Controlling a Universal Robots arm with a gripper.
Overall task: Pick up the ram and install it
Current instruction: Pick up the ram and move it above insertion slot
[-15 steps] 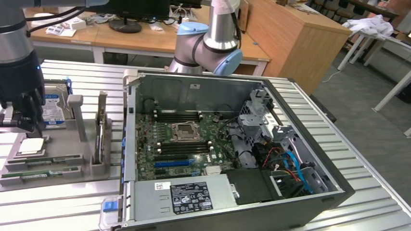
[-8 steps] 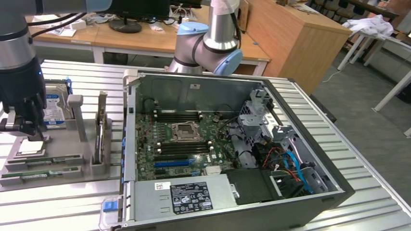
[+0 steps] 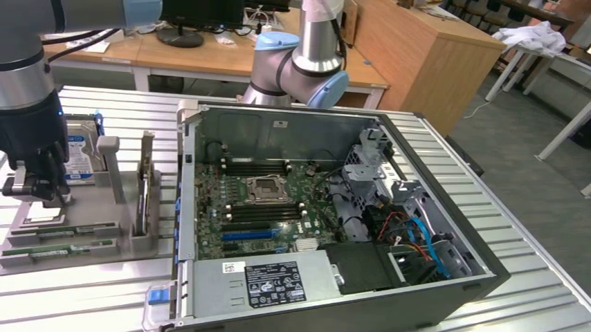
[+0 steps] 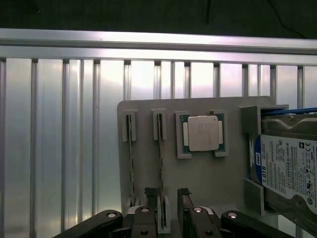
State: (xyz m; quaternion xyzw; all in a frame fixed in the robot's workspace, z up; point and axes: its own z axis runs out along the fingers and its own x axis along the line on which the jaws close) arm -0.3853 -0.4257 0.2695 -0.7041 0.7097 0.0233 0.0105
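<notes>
Two thin green sticks stand on edge in slots of a grey holder (image 4: pixel 148 106). The ram (image 4: pixel 160 148), the stick closer to the silver processor (image 4: pixel 202 133), runs between my fingers at one end. My gripper (image 4: pixel 167 194) is open, one fingertip (image 4: pixel 150 193) close beside the ram, the other standing apart from it. In the exterior view my gripper (image 3: pixel 39 197) hangs just above the holder at the exterior view's left, over the ram (image 3: pixel 69 230).
A matching stick (image 4: pixel 131 148) sits in the neighbouring slot. A hard drive (image 4: pixel 290 166) stands at the holder's end. An open computer case (image 3: pixel 323 207) with its motherboard (image 3: pixel 268 207) lies to the exterior view's right of the holder, on a ribbed aluminium table (image 3: pixel 526 304).
</notes>
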